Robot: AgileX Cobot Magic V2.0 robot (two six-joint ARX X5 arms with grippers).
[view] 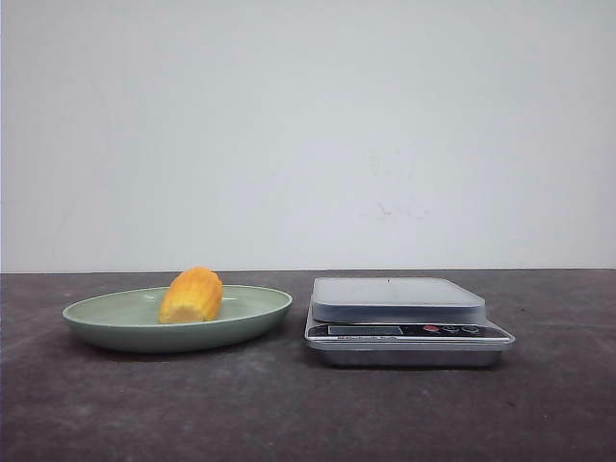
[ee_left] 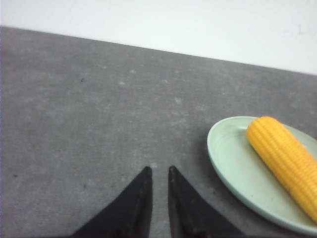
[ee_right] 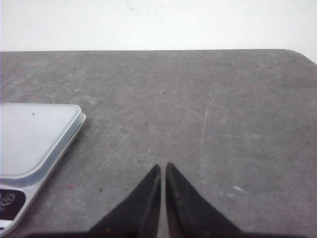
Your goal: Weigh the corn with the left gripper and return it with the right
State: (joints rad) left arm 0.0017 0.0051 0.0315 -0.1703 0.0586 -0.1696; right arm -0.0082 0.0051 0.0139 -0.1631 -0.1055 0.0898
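Observation:
The corn (view: 191,295), a yellow-orange ridged cob, lies in a pale green plate (view: 262,314) on the left of the dark table. In the left wrist view the corn (ee_left: 285,161) rests on the plate (ee_left: 224,158), off to one side of my left gripper (ee_left: 159,171). That gripper hangs over bare table, its black pointed fingers nearly together with only a narrow slit and nothing between them. My right gripper (ee_right: 163,167) is shut and empty over bare table beside the scale (ee_right: 34,139). Neither gripper shows in the front view.
A silver kitchen scale (view: 399,300) with a flat grey platform stands right of the plate, with a small gap between them. A white wall rises behind the table. The table's rounded far corner (ee_right: 299,53) shows in the right wrist view.

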